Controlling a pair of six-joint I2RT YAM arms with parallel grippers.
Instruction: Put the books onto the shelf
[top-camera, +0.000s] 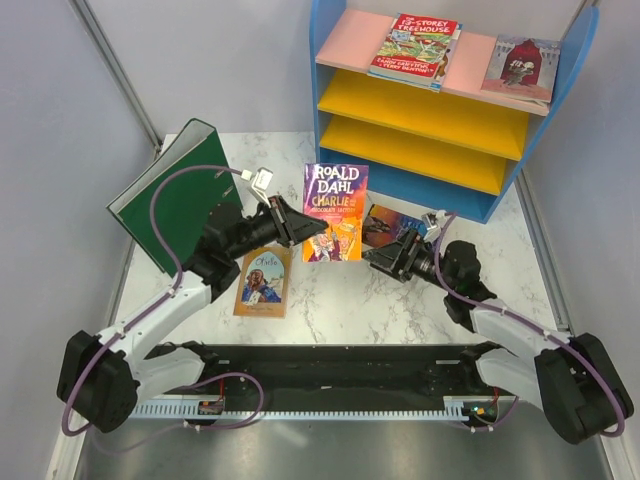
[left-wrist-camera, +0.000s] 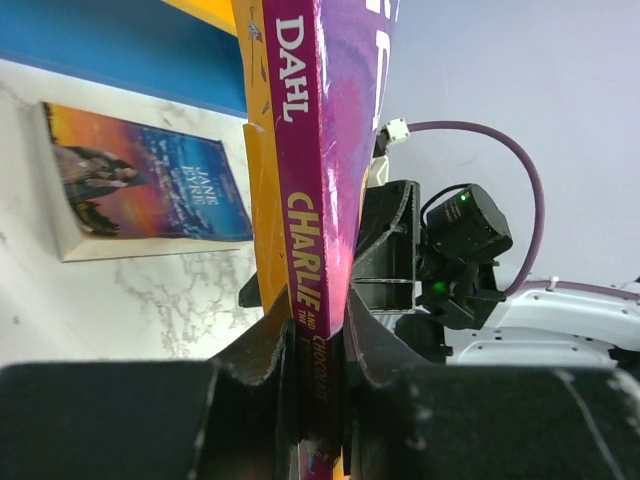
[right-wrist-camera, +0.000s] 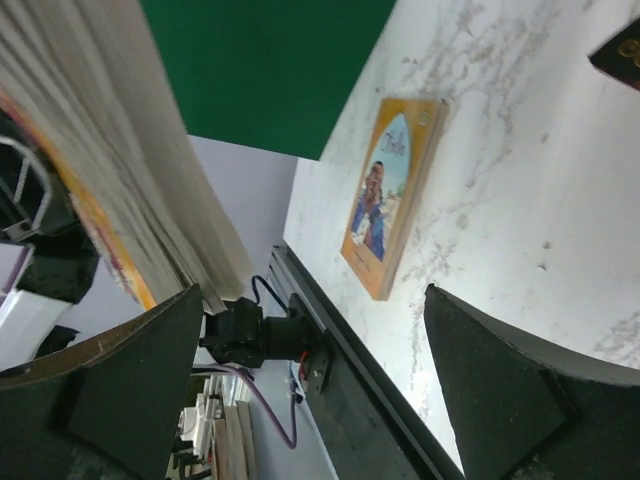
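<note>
1. Left end effector (top-camera: 300, 228) was closed narrow on the purple Roald Dahl book (top-camera: 336, 210), pinching its lower spine-side edge. The book stood upright, long axis vertical, cover facing the arm bases, apparently clear of the tabletop (top-camera: 340, 300).
2. Right end effector (top-camera: 388, 255) was spread wide and gripped nothing, just beside the book's lower right corner.
3. The shelf (top-camera: 325, 100) lay beyond the held book and to its right. The left arm carried the book, so a forward-right reach seemed called for.
4. Treehouse book (top-camera: 415, 45) and three-dogs book (top-camera: 520, 65) lay on the pink top board (top-camera: 345, 40).
5. Dark blue book (top-camera: 385, 222) lay flat at the shelf's foot, and the tan-orange book (top-camera: 264, 280) lay flat near the left arm.
</note>
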